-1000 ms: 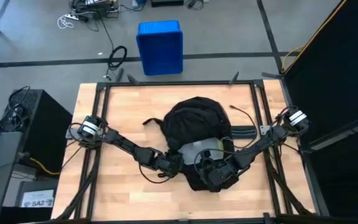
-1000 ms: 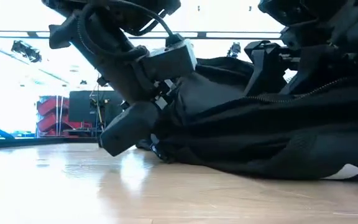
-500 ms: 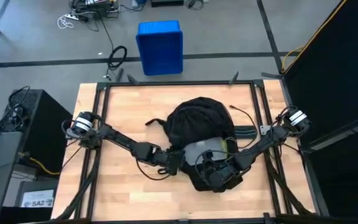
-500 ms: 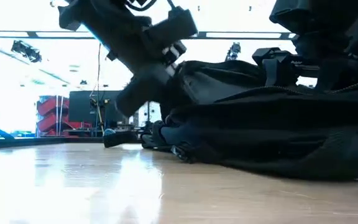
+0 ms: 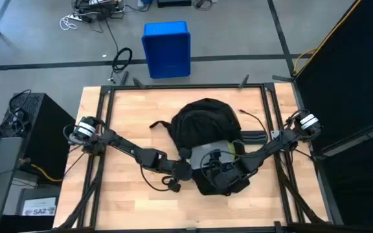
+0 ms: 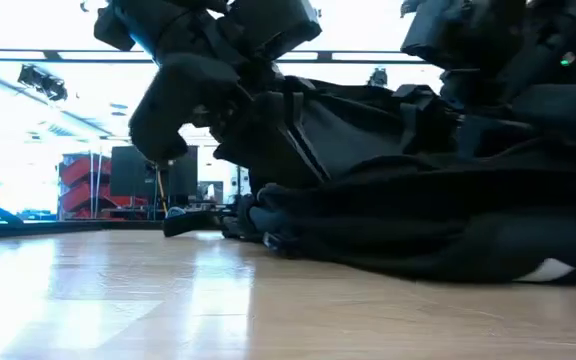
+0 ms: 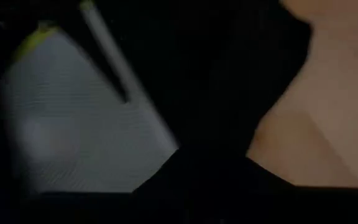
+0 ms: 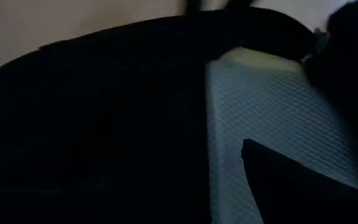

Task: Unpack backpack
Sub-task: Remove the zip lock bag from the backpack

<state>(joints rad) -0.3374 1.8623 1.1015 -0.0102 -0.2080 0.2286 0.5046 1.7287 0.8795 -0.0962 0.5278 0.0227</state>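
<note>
Matt cloth backpack [image 5: 203, 123] (wood table [image 5: 128, 116])

Two dark, slender jointed arms: each has a white-banded cylindrical base joint [image 5: 84, 129] at the frame's sides, with thin black cables looping alongside.

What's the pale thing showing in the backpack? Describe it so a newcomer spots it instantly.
Start at the wooden table, then the black backpack lying at its middle. At the end of the backpack nearest both arms, a flat light-grey panel with a yellow-green edge shows through the opening. It is the only pale surface amid the black fabric.
</note>
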